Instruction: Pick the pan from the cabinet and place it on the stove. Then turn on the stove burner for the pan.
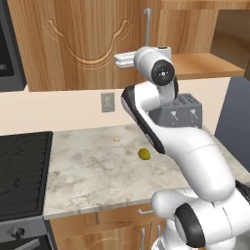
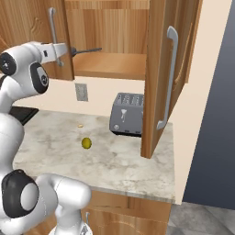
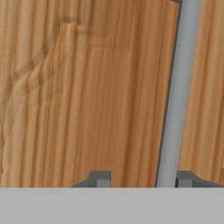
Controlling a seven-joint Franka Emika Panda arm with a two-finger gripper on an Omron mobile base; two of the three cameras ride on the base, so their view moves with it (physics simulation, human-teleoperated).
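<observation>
The 2 dark fingertips (image 3: pixel 99 178) rise at the bottom of the hand view, standing apart on either side of a silver bar handle (image 3: pixel 175 109) on the left door of the cabinet (image 3: pixel 87 96). The bar runs between them, nearer the right tip; whether they clench it I cannot tell. In the right base view the gripper (image 2: pixel 61 50) reaches that same handle on the still-closed left door. The right door (image 2: pixel 160 78) stands swung open. Inside, on the wooden shelf (image 2: pixel 110 66), the thin dark handle of the pan (image 2: pixel 86 50) pokes out just beside the gripper. Below, a grey toaster (image 2: pixel 126 114) sits on the marble counter (image 2: pixel 114 160), with a small yellow-green fruit (image 2: pixel 86 143) near it. The stove (image 1: pixel 22 171) lies at the counter's left end.
</observation>
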